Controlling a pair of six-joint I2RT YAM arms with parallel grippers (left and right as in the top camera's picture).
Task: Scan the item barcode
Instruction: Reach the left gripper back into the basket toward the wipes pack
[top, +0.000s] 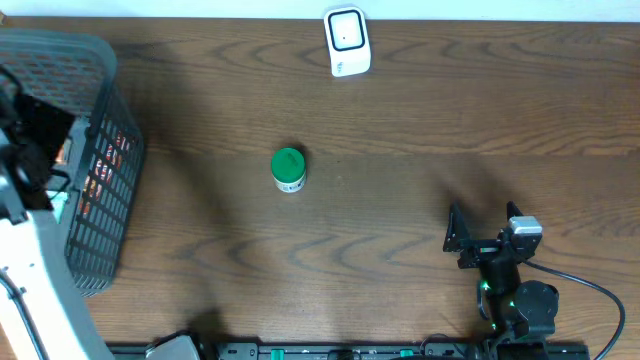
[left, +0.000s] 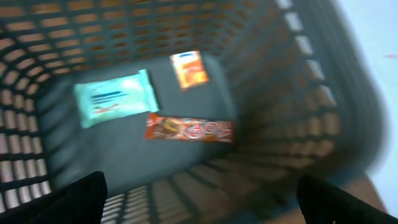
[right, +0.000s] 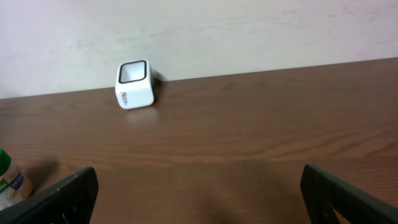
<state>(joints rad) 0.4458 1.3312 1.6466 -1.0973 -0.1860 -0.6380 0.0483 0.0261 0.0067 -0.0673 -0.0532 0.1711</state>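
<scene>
We get soft, even light in the overhead view; the wooden table (top: 400, 120) looks matte, with faint broad shadows at lower right and beside the basket (top: 100, 170). Our left wrist view is smeared by motion blur, the mesh streaked. Our right wrist view is crisper: the scanner (right: 135, 84) throws a small shadow rightward, and the bottle (right: 9, 180) at the left edge is soft.

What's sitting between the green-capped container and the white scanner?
Nothing, just bare tabletop between the green-capped container and the white scanner, shown in the overhead view.
</scene>
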